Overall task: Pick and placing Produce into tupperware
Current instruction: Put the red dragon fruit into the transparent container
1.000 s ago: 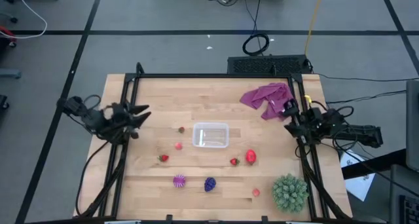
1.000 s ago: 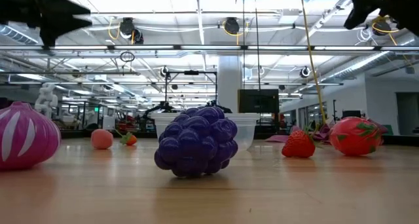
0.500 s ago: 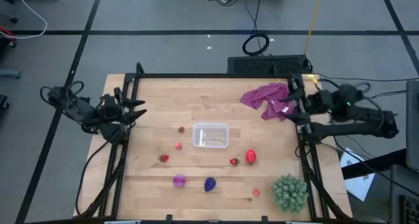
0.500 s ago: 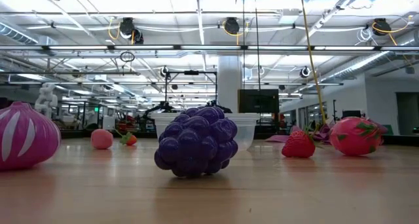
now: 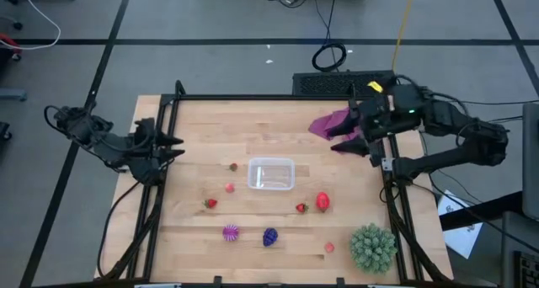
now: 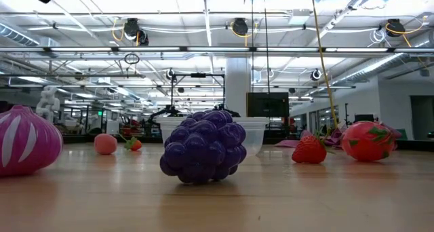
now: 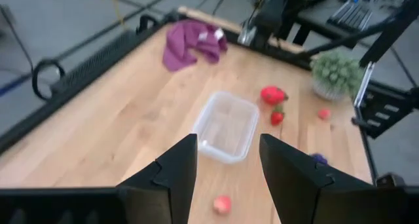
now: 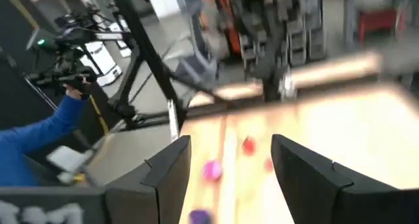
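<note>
The clear tupperware (image 5: 271, 173) (image 7: 228, 127) (image 6: 254, 133) stands on its base mid-table, with nothing in it that I can see. Produce lies around it: small strawberries (image 5: 210, 203) (image 5: 301, 208), a larger red fruit (image 5: 322, 202) (image 6: 369, 140), pink bits (image 5: 229, 187) (image 5: 329, 247), a spiky purple piece (image 5: 230, 232) and a purple grape bunch (image 5: 269, 236) (image 6: 203, 146). My left gripper (image 5: 173, 145) (image 7: 226, 152) is open above the table's left edge, facing the box. My right gripper (image 5: 337, 130) (image 8: 229, 155) is open, raised over the far right corner.
A purple-magenta cloth (image 5: 344, 125) (image 7: 193, 42) lies crumpled at the far right, below my right gripper. A big green spiky ball (image 5: 372, 246) (image 7: 337, 70) sits at the near right corner. A black frame borders the table (image 5: 202, 128). A person's blue sleeve (image 8: 39, 129) shows beyond the table.
My right gripper has swung from the table's right edge toward the far edge and leftward, over the purple cloth, turning to face the table. My left arm has drawn back a little toward the left edge. The right has risen out of the low view, the left almost. No produce has moved.
</note>
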Tool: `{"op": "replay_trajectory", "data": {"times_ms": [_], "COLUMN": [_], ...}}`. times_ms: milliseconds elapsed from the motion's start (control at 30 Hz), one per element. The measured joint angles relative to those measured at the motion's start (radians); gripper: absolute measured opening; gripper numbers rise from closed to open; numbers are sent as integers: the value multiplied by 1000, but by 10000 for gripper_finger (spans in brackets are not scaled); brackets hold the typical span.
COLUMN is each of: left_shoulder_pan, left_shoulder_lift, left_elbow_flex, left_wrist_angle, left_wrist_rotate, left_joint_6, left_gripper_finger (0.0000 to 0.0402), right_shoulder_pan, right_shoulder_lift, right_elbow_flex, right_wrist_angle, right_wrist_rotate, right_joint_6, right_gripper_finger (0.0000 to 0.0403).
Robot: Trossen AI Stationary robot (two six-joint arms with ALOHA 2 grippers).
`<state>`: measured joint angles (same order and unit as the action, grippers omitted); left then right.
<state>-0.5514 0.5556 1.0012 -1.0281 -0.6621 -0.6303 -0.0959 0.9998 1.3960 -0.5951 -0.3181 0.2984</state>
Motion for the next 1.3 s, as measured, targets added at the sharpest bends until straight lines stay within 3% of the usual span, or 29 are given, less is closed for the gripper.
{"op": "replay_trajectory", "data": {"times_ms": [133, 267, 400, 633, 800, 900, 1133, 1300], "left_shoulder_pan": [0, 0, 0, 0, 0, 2, 1, 1], "left_shoulder_lift": [1, 1, 1, 2, 17, 31, 47, 47], "left_elbow_flex": [0, 0, 0, 0, 0, 0, 0, 0], "left_wrist_angle": [-33, -24, -19, -19, -20, -24, -48, -84], "left_wrist_rotate": [-2, -25, -55, -72, -117, -148, -167, -149], "left_joint_6": [-28, -15, -11, -34, -34, -30, -29, -40], "left_gripper_finger": [170, 170, 170, 170, 170, 170, 170, 170], "right_shoulder_pan": [0, 0, 0, 9, 87, 155, 349, 429], "right_shoulder_lift": [35, 55, 74, 110, 171, 232, 373, 450], "right_elbow_flex": [-1, -2, -2, -2, -2, -2, -2, -2], "right_wrist_angle": [-178, -335, -364, -400, -461, -481, -487, -489], "right_wrist_rotate": [1, 1, 29, 232, 390, 424, 474, 480], "right_joint_6": [181, 254, 175, -14, -146, -156, -37, 73], "right_gripper_finger": [203, 203, 203, 203, 203, 203, 203, 203]}}
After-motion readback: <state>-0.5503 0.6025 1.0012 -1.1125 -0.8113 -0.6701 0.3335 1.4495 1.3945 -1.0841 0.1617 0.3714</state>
